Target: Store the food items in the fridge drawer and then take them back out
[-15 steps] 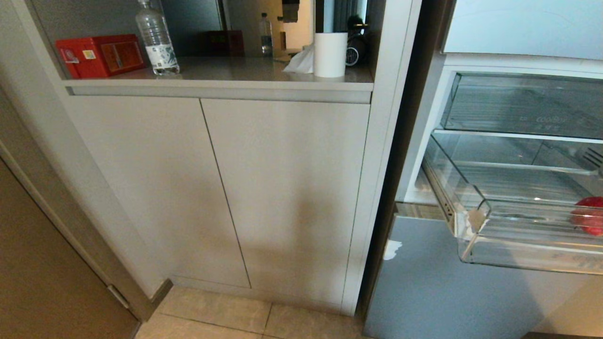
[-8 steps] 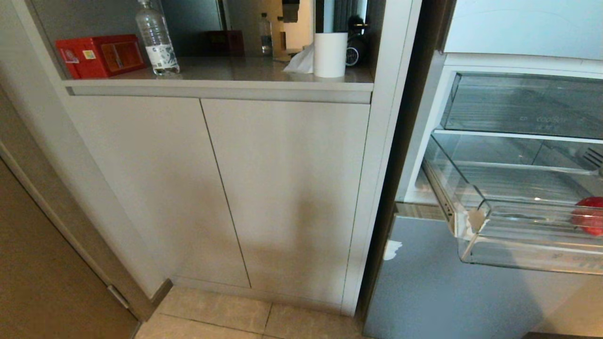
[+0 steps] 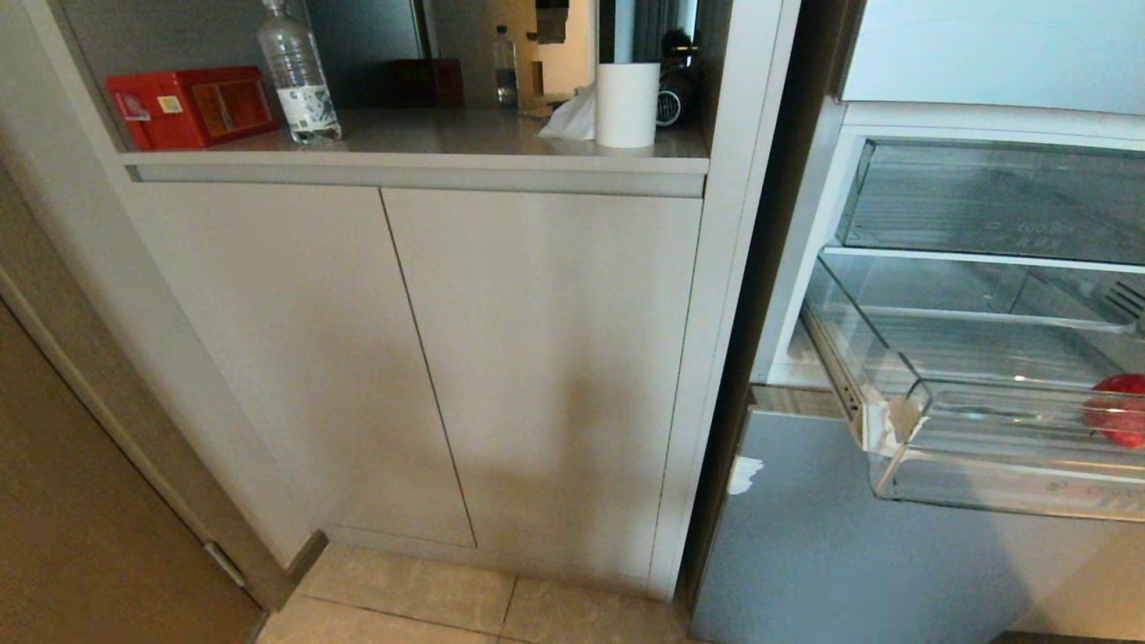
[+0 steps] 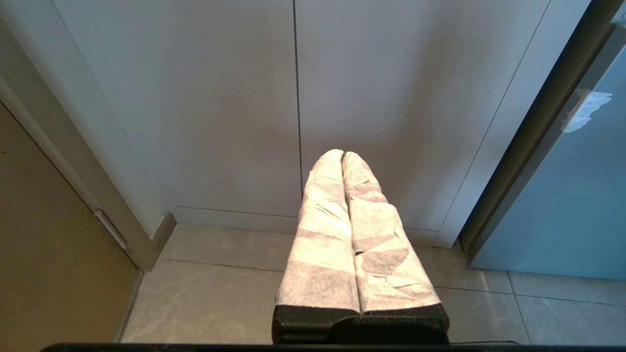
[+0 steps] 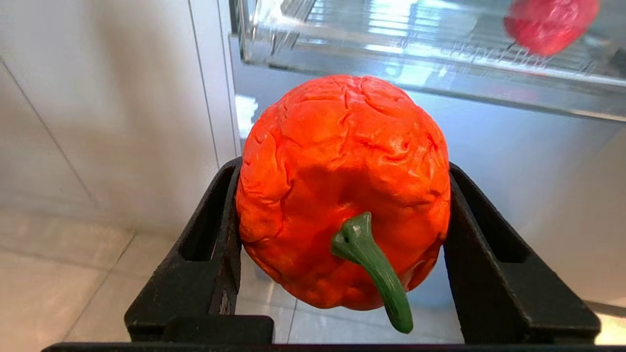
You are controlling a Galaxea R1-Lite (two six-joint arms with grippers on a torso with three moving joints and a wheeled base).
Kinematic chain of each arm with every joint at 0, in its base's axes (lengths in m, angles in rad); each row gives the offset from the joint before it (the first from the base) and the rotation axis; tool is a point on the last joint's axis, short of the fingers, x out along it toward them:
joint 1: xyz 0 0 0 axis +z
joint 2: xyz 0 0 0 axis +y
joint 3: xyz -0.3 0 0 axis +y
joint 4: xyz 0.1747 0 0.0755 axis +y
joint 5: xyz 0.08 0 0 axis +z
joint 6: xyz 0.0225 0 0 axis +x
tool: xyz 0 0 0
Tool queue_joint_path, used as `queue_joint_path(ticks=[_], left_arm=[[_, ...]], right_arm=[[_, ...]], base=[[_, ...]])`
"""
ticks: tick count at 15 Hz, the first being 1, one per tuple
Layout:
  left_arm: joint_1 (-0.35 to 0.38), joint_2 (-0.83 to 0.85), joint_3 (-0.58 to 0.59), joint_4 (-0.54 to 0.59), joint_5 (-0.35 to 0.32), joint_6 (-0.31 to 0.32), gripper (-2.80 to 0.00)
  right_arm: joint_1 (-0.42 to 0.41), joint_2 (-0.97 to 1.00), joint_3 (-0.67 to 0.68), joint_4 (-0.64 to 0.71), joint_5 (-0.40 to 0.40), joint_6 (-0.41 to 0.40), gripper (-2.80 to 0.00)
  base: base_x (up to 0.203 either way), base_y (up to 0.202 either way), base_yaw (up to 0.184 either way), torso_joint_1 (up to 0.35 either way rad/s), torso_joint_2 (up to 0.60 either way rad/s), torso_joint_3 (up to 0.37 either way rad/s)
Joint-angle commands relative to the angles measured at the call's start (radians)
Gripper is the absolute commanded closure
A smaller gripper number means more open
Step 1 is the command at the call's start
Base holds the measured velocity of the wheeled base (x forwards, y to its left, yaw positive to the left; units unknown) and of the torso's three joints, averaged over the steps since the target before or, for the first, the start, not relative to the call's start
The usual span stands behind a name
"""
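The fridge drawer [image 3: 1011, 487] is pulled out at the right of the head view, clear with a white-edged front. A red food item [image 3: 1118, 411] lies inside it at its right end. In the right wrist view my right gripper [image 5: 343, 168] is shut on an orange-red, wrinkled food item [image 5: 337, 127] with a green stem. It hangs below and in front of the fridge drawer [image 5: 391, 49], where the red food item [image 5: 550, 22] shows through the clear wall. My left gripper [image 4: 342, 154] is shut and empty, its white-wrapped fingers pointing at the cabinet doors. Neither arm shows in the head view.
Another clear drawer [image 3: 993, 201] sits above the open one, and a grey fridge door panel [image 3: 850, 537] is below it. Left of the fridge stand cabinet doors [image 3: 537, 376] under a shelf with a red box [image 3: 190, 105], a water bottle [image 3: 298, 76] and a paper roll [image 3: 627, 103].
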Motion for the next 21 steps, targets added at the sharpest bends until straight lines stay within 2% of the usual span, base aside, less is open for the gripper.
queue_joint_path(ticks=[1, 6, 21], left_arm=[[0.001, 0.0, 0.0, 0.0, 0.0, 0.0, 0.0], [0.001, 0.0, 0.0, 0.0, 0.0, 0.0, 0.0], [0.001, 0.0, 0.0, 0.0, 0.0, 0.0, 0.0]], right_arm=[[0.0, -0.018, 0.005, 0.006, -0.001, 0.001, 0.0], [0.0, -0.018, 0.005, 0.006, 0.001, -0.001, 0.0], [0.0, -0.018, 0.005, 0.006, -0.002, 0.007, 0.0]], base=[[0.0, 0.0, 0.0, 0.0, 0.0, 0.0], [-0.001, 0.0, -0.019, 0.002, 0.0, 0.0], [0.0, 0.008, -0.176, 0.003, 0.0, 0.0]])
